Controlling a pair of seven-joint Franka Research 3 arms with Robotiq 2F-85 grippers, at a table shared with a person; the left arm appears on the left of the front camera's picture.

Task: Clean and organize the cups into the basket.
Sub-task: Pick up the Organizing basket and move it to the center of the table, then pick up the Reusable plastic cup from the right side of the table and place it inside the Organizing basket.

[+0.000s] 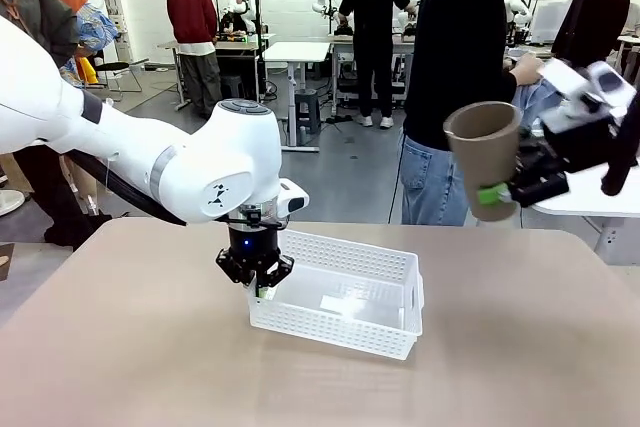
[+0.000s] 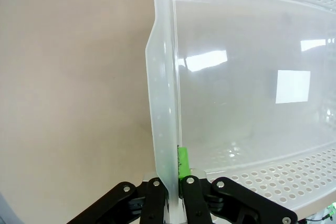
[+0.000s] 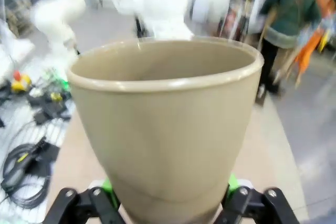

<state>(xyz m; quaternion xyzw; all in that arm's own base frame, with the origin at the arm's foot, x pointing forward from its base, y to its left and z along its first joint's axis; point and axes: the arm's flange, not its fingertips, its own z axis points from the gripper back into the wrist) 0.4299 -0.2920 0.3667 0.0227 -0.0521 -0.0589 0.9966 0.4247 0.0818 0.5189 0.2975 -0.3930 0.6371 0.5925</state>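
Cup point(image 1: 485, 152), tan-brown, tapered, handleless and paper-like, held in mid-air at the right of the front view. It is well above the bench point(image 1: 120, 347) and well apart from the shallow rectangular white perforated plastic basket point(image 1: 340, 332). The right hand point(image 1: 495, 202) grips the cup low on its narrow end, with a green pad on either side. The left hand point(image 1: 262, 285) is closed on the short left wall of the basket; in the left wrist view that wall stands pinched between its fingers.

Progress, as judged: early. The basket sits flat on the bench with its floor bare, so no cup has been placed. One cup is lifted but not delivered; carrying it over, lowering it and releasing it remain.

Orientation: the cup's long axis is near upright and leans a little, with the wide mouth uppermost and the narrow base down at the hand. The basket lies open side up, its long axis running across the bench from left to right, with the right end somewhat nearer the camera.
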